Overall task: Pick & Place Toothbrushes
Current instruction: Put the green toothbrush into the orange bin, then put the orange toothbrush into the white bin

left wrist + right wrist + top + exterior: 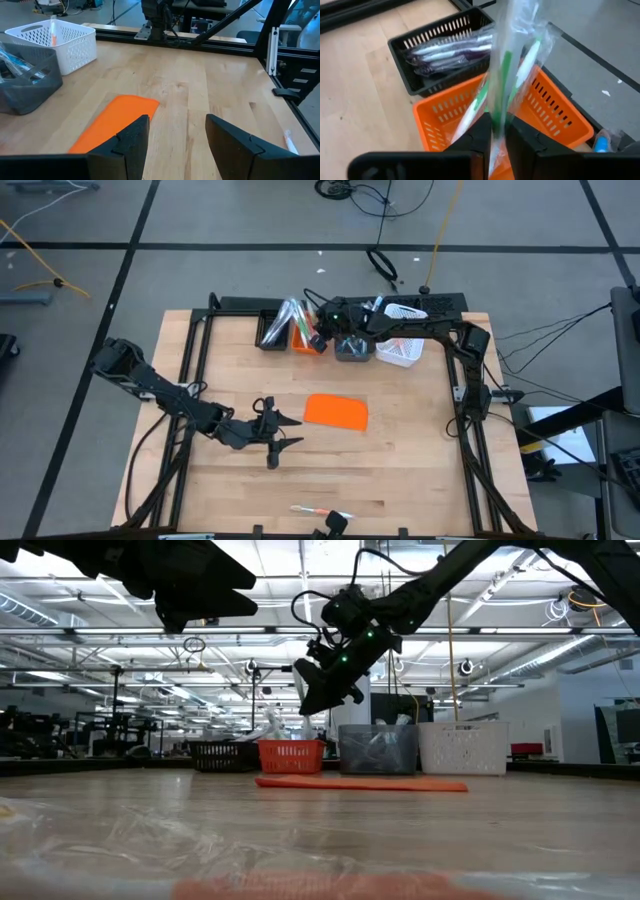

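Right gripper (499, 131) hung over the orange bin (560, 117), pinching a wrapped green toothbrush (504, 70); release seemingly came next, the left gripper (176, 145) waiting open.

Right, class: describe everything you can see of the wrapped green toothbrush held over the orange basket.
The slim green-and-white toothbrush in its clear crinkled plastic wrapper stands nearly upright, pinched low down between the right gripper and its two dark fingers. It hangs directly above the orange slotted plastic basket, where another wrapped green-and-white toothbrush leans. The wrapper is glossy and loose around the handle. Whether its lower end touches the basket cannot be seen.
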